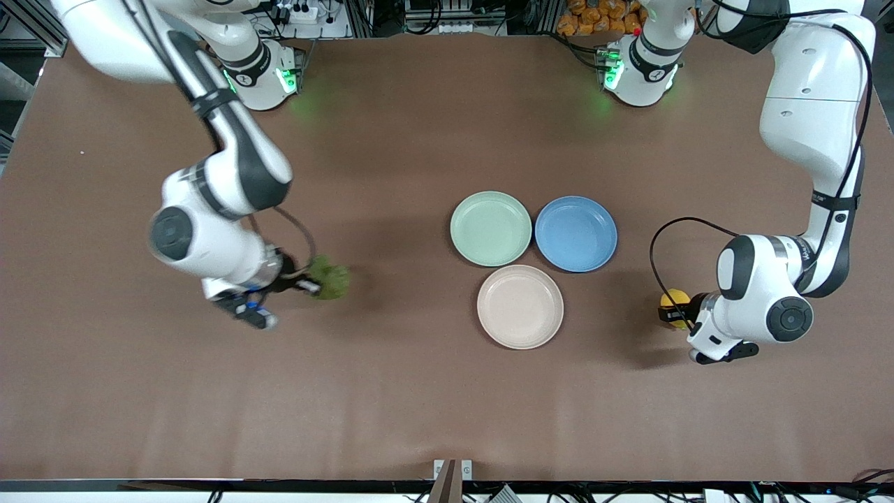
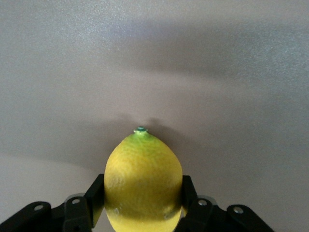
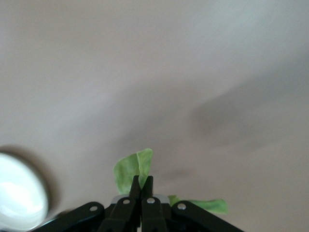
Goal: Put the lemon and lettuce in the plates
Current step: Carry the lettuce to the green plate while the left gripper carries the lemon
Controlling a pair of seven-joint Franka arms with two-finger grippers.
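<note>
1. Beige-pink plate (image 1: 520,307) lies nearest the front camera of the three plates, bare, at the middle of the brown table (image 1: 419,405).
2. My left gripper (image 1: 676,309) is off the table toward the left arm's end, at about 3 o'clock from the beige-pink plate in the front view. Its fingers (image 2: 189,191) are pinched on the lemon (image 2: 144,181), one on each flank, green tip pointing away from the wrist.
3. My right gripper (image 1: 307,283) is well apart toward the right arm's end, at about 9 o'clock from that plate. Its fingers (image 3: 142,186) are pressed together on the lettuce (image 1: 330,276); pale leaf edges stick out past them in the right wrist view.
4. Mint green plate (image 1: 491,228) sits at 11 o'clock from the beige-pink one, just beside it, bare.
5. Blue plate (image 1: 575,233) sits at 1 o'clock from the beige-pink one, rim close against the mint rim, bare too.
</note>
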